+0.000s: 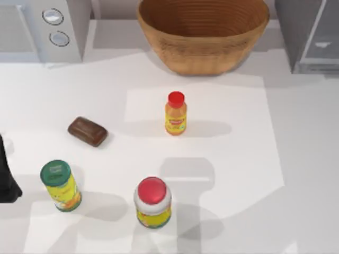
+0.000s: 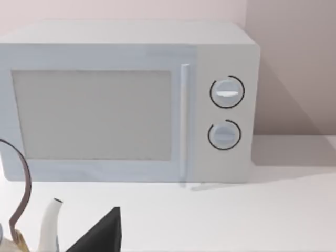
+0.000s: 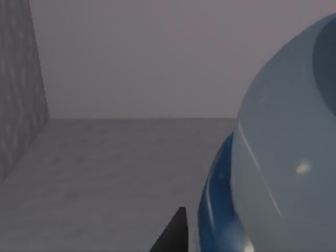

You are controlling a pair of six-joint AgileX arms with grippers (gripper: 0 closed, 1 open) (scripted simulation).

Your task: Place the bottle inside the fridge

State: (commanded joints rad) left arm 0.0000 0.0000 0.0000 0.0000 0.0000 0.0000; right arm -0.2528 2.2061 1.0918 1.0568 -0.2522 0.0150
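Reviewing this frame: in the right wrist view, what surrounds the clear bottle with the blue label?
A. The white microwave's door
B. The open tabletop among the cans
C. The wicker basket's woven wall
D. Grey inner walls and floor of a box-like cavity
D. The right wrist view shows the bottle close up against a grey floor and textured side wall, consistent with the inside of the fridge at the table's far right.

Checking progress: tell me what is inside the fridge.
In the right wrist view, grey fridge walls and floor surround the bottle, clear with a blue band. Its base and any contact with the floor are hidden.
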